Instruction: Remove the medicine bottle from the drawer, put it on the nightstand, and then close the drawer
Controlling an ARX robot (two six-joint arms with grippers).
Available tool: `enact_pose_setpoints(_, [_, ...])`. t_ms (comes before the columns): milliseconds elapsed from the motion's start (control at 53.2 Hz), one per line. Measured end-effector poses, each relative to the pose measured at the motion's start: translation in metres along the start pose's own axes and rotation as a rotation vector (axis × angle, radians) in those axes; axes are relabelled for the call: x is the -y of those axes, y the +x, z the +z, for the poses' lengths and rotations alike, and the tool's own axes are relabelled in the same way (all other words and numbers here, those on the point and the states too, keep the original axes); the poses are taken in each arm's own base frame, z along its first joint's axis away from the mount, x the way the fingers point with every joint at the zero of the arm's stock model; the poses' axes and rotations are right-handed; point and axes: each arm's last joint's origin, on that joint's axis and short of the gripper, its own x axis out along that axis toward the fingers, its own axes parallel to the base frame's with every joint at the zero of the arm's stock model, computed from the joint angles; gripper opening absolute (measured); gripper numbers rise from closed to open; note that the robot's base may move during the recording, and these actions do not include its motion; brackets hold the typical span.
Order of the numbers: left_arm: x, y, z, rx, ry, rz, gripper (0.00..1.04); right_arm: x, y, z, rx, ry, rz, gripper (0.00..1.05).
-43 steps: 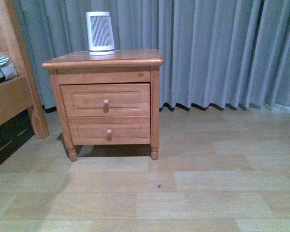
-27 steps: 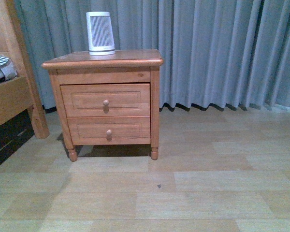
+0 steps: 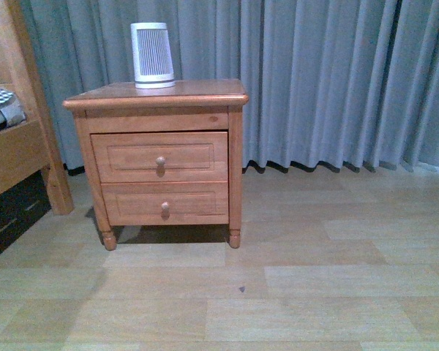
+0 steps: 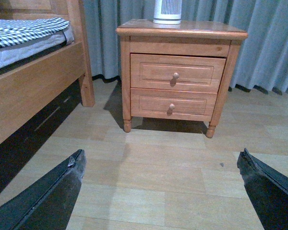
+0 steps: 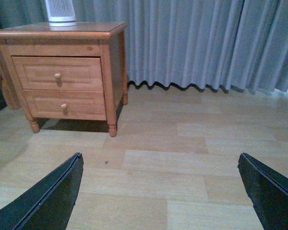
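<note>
The orange-brown nightstand stands against the curtain, left of centre in the front view. Its taller upper drawer is shut, with one round knob. The nightstand and drawer also show in the left wrist view, and the nightstand and drawer in the right wrist view. The medicine bottle is hidden. My left gripper hangs open over bare floor, well short of the nightstand. My right gripper is open too, with nothing between its fingers. Neither arm shows in the front view.
A tall white ribbed appliance stands on the nightstand top. A shallower lower drawer sits below, shut. A wooden bed frame with bedding is at the left. Grey curtains hang behind. Wood floor lies in front.
The front view has shifted slightly: the nightstand sits a little lower and looks a bit nearer than before. Both drawers stay shut.
</note>
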Motion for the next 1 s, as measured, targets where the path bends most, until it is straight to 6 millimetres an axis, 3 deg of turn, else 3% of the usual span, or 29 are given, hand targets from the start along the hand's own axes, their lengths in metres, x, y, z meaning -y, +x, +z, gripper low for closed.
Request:
enact_pose_setpoints(902, [0.0, 0.0, -0.0002, -0.002, 0.0, 0.001, 0.98, 0.0, 0.0, 0.0, 0.0, 0.0, 0.0, 0.98])
enact_pose_setpoints(996, [0.0003, 0.0027, 0.0017, -0.201, -0.095, -0.075, 0.98, 0.0, 0.0, 0.0, 0.0, 0.0, -0.002, 0.98])
